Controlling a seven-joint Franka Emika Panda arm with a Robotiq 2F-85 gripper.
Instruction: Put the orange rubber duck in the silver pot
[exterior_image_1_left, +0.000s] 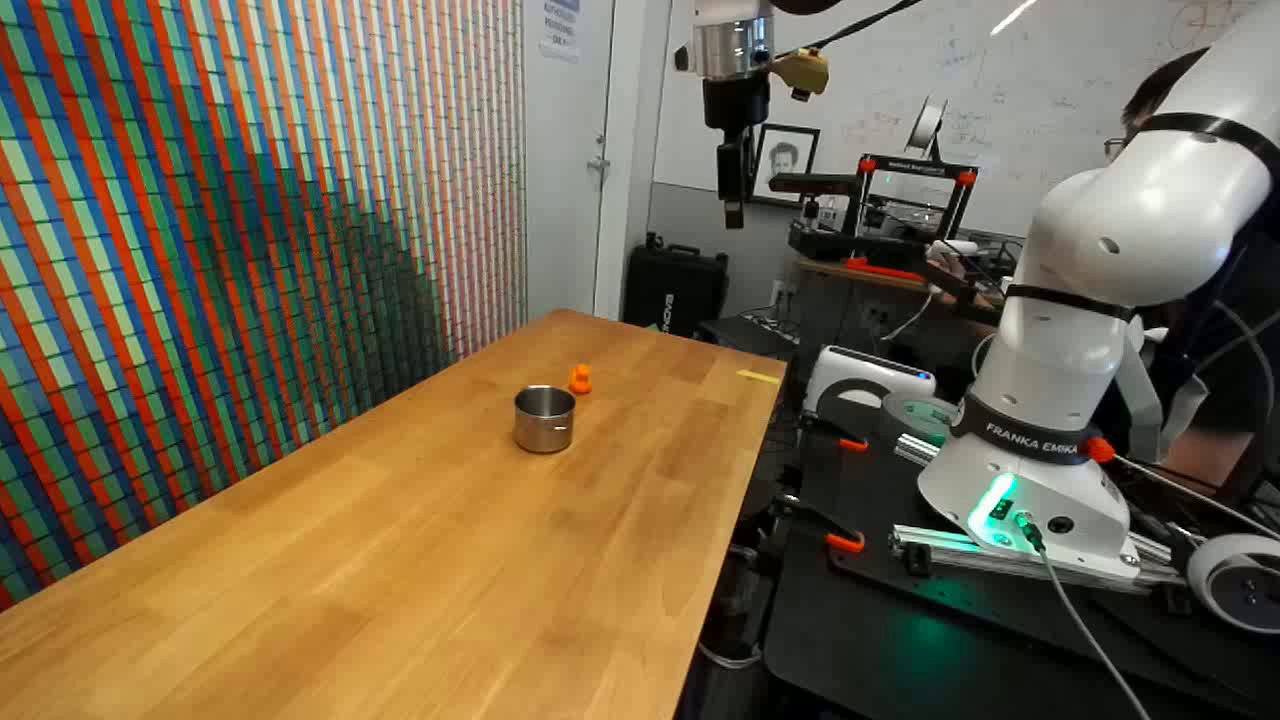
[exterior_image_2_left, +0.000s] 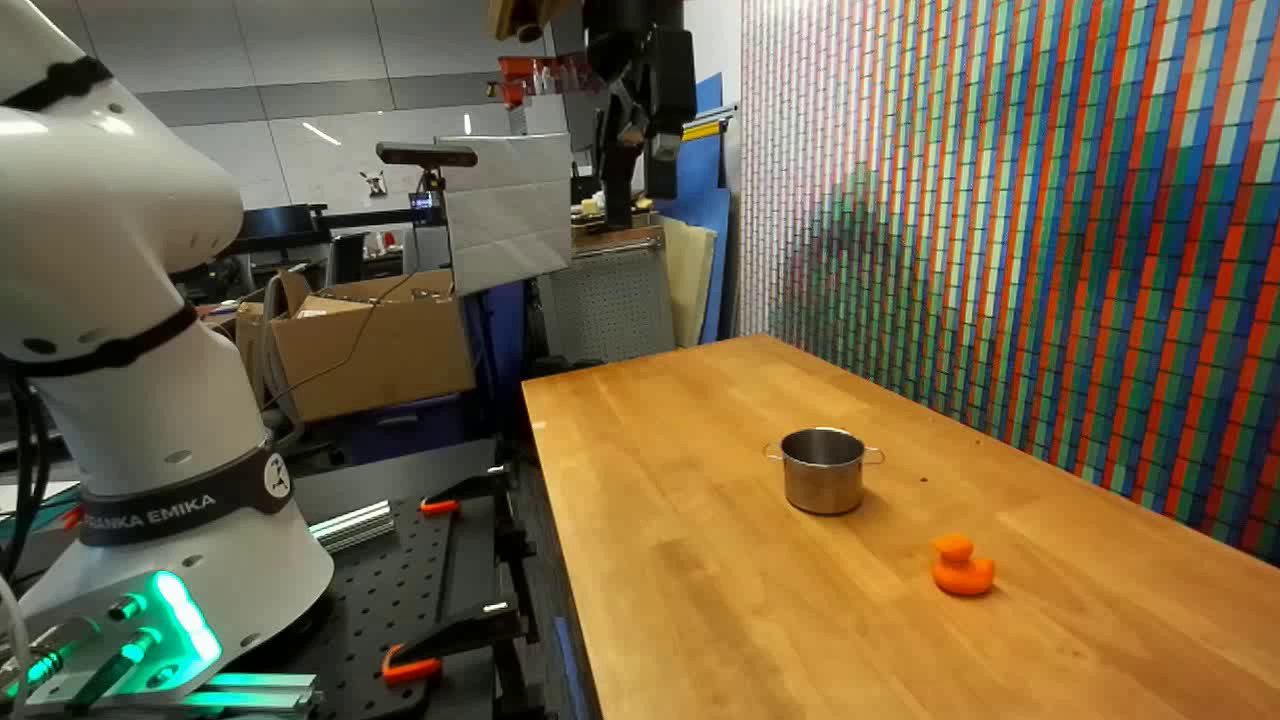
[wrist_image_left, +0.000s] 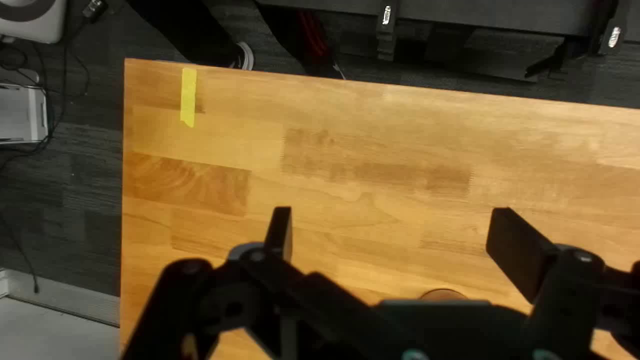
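Observation:
The orange rubber duck stands upright on the wooden table in both exterior views (exterior_image_1_left: 580, 379) (exterior_image_2_left: 962, 567), close to the silver pot and apart from it. The silver pot (exterior_image_1_left: 544, 420) is upright, with thin wire handles at its sides, and also shows in an exterior view (exterior_image_2_left: 823, 472). My gripper hangs high above the table in both exterior views (exterior_image_1_left: 735, 205) (exterior_image_2_left: 640, 200). In the wrist view my gripper (wrist_image_left: 390, 220) is wide open with nothing between its fingers. A curved rim, apparently the pot (wrist_image_left: 442, 295), peeks out behind the gripper body there. The duck does not show in the wrist view.
The wooden table (exterior_image_1_left: 420, 540) lies along a striped, coloured wall (exterior_image_1_left: 250, 200). A yellow tape strip (wrist_image_left: 188, 97) is stuck near one table corner. The robot base stands on a black bench with orange-tipped clamps (exterior_image_2_left: 440, 655). A person's shoe (wrist_image_left: 245, 56) is beside the table edge.

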